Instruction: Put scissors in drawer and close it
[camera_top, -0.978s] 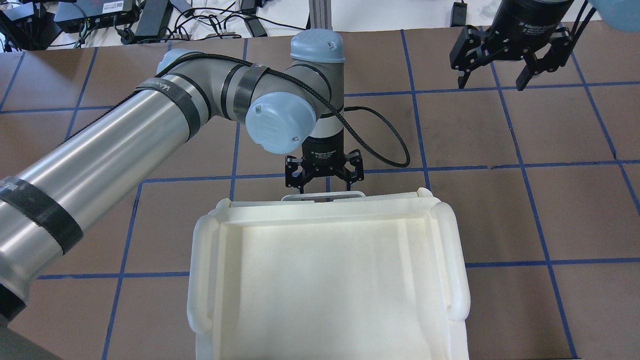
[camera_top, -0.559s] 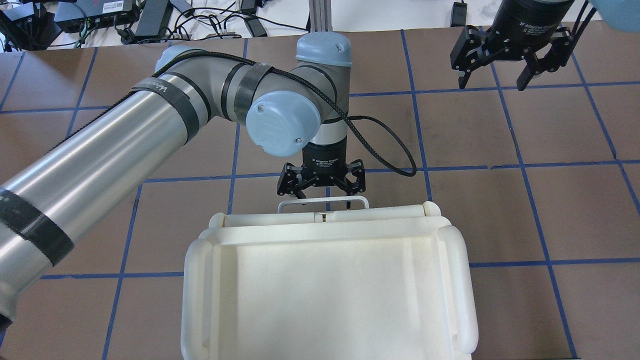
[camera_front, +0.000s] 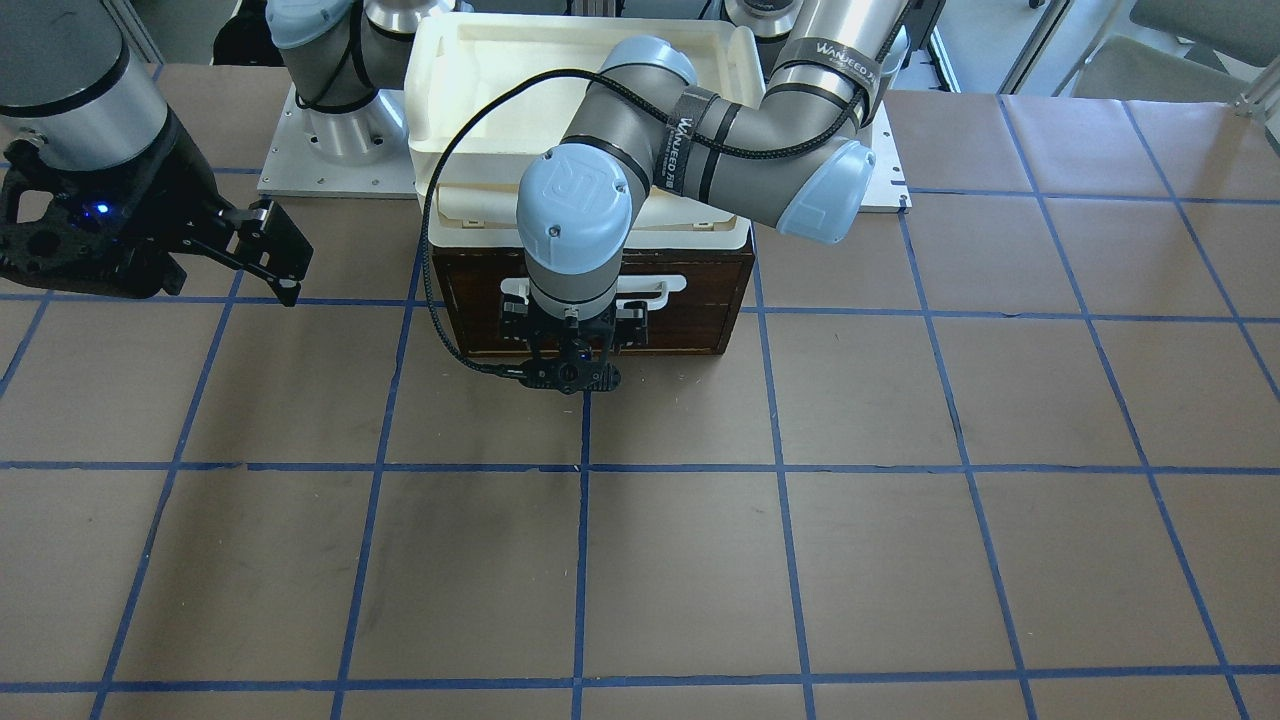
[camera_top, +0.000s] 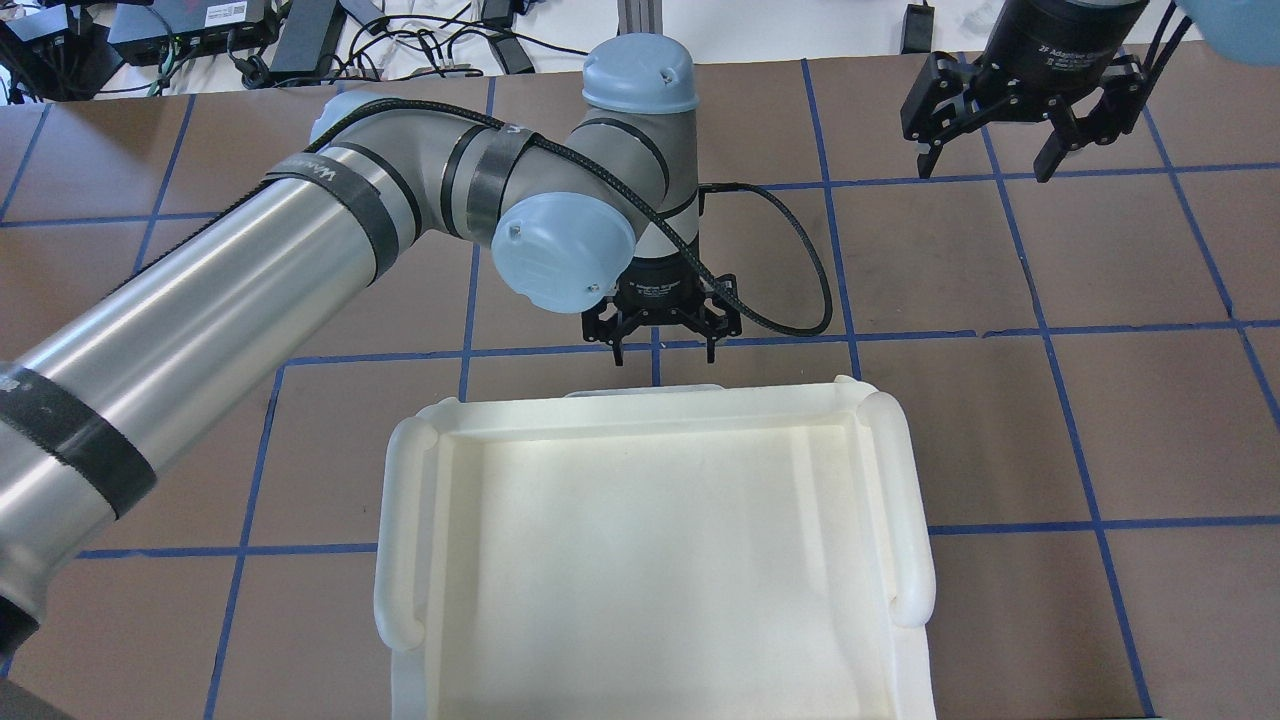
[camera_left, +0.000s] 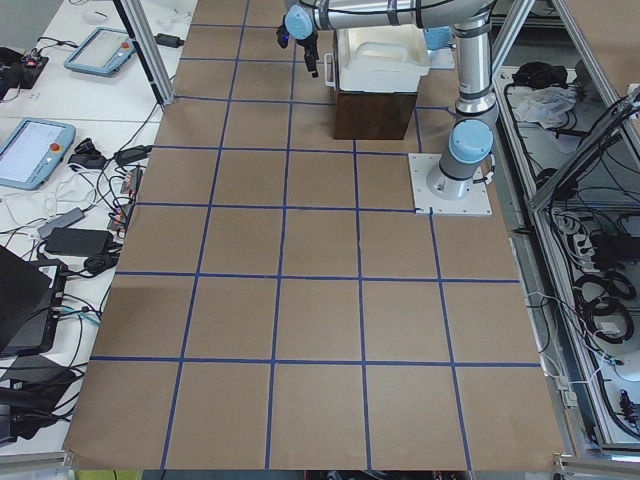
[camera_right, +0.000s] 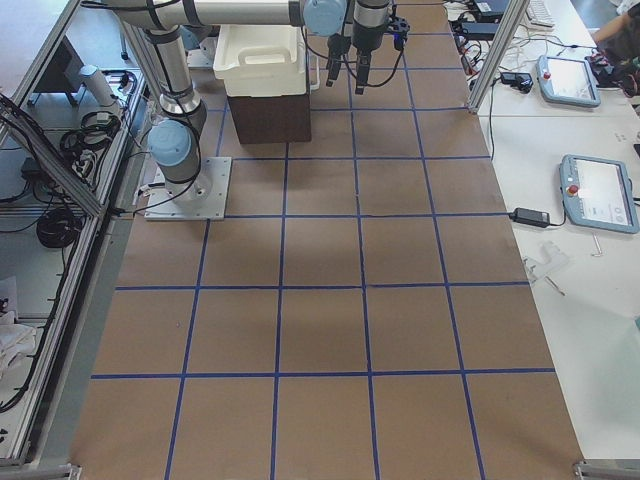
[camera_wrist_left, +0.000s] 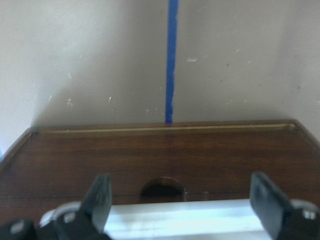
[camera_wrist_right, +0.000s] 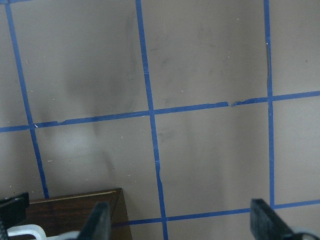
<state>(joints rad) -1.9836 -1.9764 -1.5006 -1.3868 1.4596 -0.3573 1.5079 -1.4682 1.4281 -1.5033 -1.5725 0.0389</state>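
The drawer (camera_front: 690, 300) has a dark brown front and a white bar handle (camera_front: 665, 290), and it sits flush in its cabinet. The scissors show in no view. My left gripper (camera_top: 662, 355) is open and empty, just in front of the handle. In the left wrist view the left gripper (camera_wrist_left: 181, 182) has its fingers wide apart on either side of the handle (camera_wrist_left: 175, 220), with the drawer front (camera_wrist_left: 160, 150) beyond. My right gripper (camera_top: 990, 150) is open and empty, raised over the table off to the side. It also shows in the front view (camera_front: 265, 245).
A cream-white tray unit (camera_top: 650, 405) sits on top of the brown cabinet (camera_right: 268, 115), close to the robot's bases (camera_front: 330, 130). The brown paper table (camera_front: 700, 560) with blue tape lines spreads in front. Cables and power bricks (camera_top: 300, 40) lie past the far edge.
The white handle stuck out past the tray's rim 0.6 s ago and is now almost hidden under it. My left gripper has drawn back from it. The right gripper has not moved.
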